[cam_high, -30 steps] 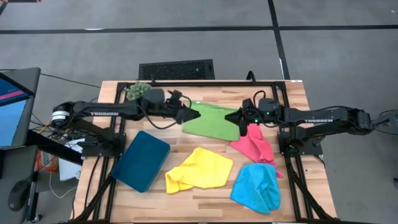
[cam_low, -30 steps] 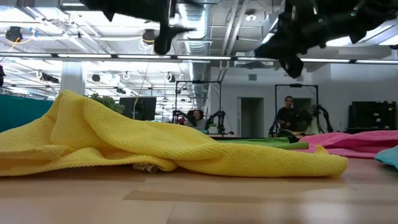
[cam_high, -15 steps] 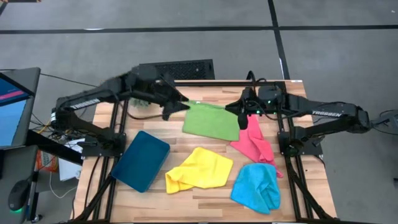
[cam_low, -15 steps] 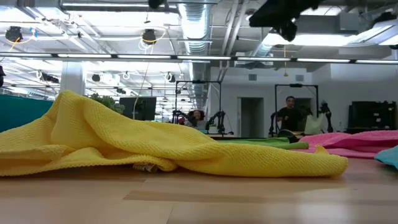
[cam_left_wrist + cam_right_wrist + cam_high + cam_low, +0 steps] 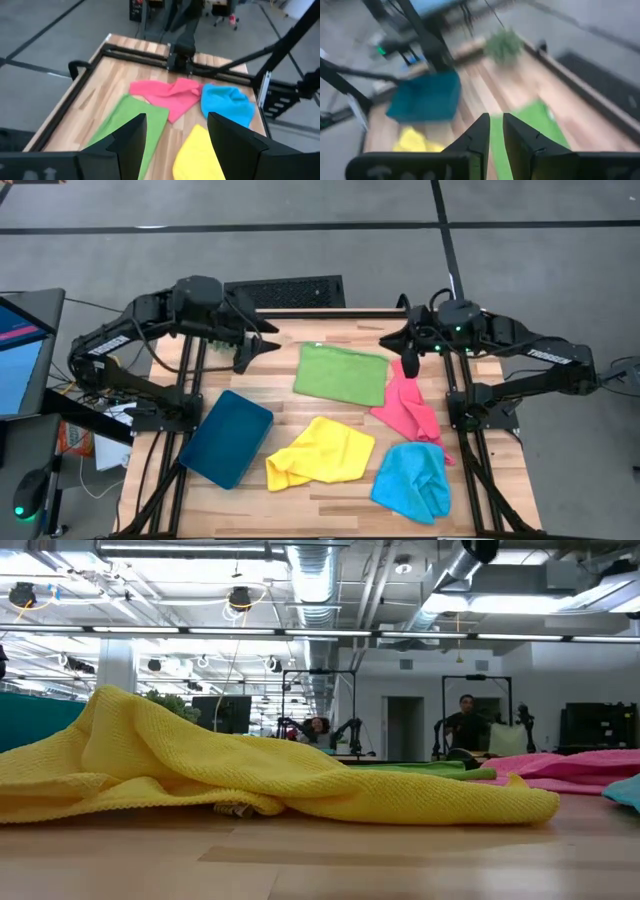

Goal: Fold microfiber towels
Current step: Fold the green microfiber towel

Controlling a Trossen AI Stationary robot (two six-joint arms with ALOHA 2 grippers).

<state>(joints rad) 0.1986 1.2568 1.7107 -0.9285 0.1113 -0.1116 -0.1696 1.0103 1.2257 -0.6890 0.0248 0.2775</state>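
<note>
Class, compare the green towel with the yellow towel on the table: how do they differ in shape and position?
The green towel lies flat as a neat rectangle; the yellow towel is rumpled, with raised folds. The green towel sits toward the table's far side, between the two arms; the yellow towel lies nearer the front, beside the teal tray. Both are untouched cloths resting on the wooden table.

The four towels are green [image 5: 341,374], yellow [image 5: 320,453], pink [image 5: 409,408] and light blue [image 5: 412,481]. The tray [image 5: 226,438] is dark teal. The surface [image 5: 300,502] shows pale wood grain.
</note>
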